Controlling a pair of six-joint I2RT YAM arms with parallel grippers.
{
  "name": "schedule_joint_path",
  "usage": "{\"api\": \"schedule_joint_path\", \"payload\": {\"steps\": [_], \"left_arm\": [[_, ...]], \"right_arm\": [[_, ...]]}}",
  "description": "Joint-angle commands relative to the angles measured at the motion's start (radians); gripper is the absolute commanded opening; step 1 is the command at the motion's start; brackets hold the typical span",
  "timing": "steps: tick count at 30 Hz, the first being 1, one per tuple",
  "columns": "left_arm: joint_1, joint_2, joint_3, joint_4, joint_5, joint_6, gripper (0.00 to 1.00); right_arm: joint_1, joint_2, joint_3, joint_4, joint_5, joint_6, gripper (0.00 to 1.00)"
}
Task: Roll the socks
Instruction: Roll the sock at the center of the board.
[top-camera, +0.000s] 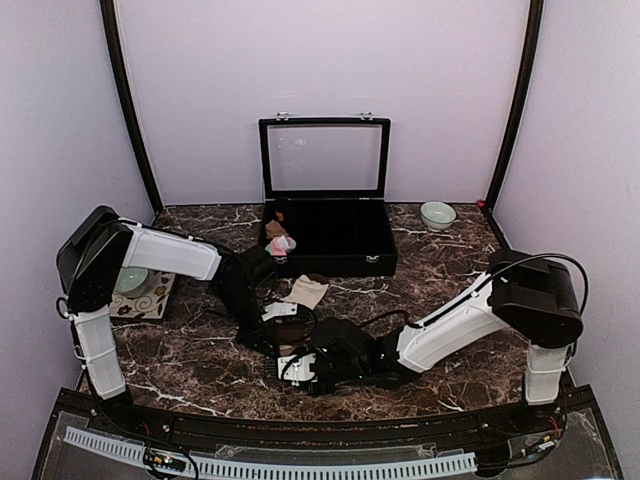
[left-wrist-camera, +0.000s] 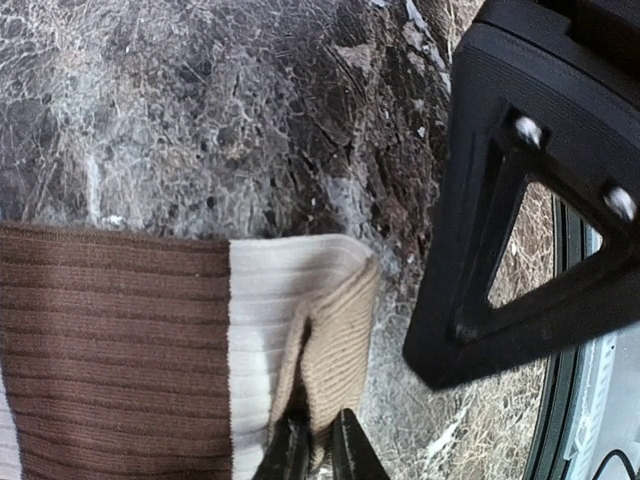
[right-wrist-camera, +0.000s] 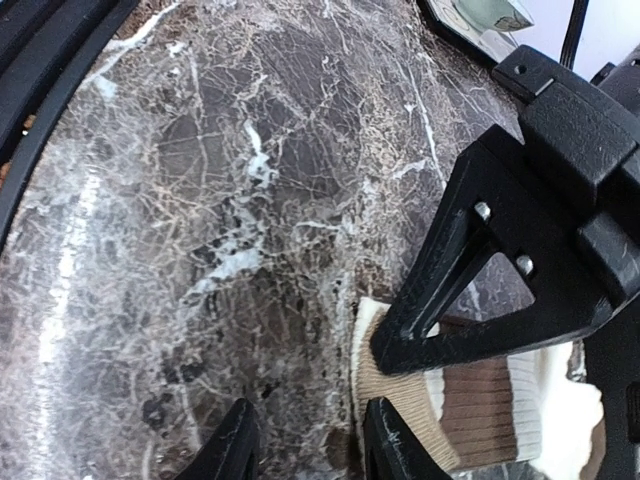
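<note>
At the near edge of the table (top-camera: 450, 275), the left pincer (left-wrist-camera: 318, 447) nips the cream hem of the brown-banded sock (left-wrist-camera: 130, 350), which lies flat and is not yet rolled. The right pincer (right-wrist-camera: 312, 440) stands just beside it, part-open and empty, crowding the hem. The pink sock (top-camera: 284, 243) lies well apart in the black case (top-camera: 340, 265).

Cream-beige sock (left-wrist-camera: 120, 350): brown bands, flat, cuff corner lifted; pink sock (top-camera: 284, 243) well apart.

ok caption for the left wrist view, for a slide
Left gripper pinching the tan cuff of the cream-and-brown ribbed fabric sock on the dark marble table
</note>
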Motion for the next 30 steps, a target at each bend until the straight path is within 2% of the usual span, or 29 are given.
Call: {"api": "schedule_joint_path", "payload": {"steps": [1, 13, 20, 30], "left_arm": [[0.01, 0.055, -0.015, -0.074, -0.083, 0.031, 0.13], [0.014, 0.072, -0.007, -0.097, -0.083, 0.057, 0.13], [0.025, 0.074, 0.007, -0.097, -0.084, 0.047, 0.13], [0.031, 0.109, 0.04, -0.118, -0.097, 0.044, 0.14]], "right_arm": [[-0.007, 0.025, 0.036, 0.008, 0.031, -0.074, 0.37], [-0.079, 0.065, 0.041, -0.006, 0.02, -0.089, 0.36], [-0.086, 0.078, 0.018, -0.039, -0.01, -0.07, 0.3], [-0.065, 0.051, -0.051, 0.019, 0.068, -0.066, 0.31]]}}
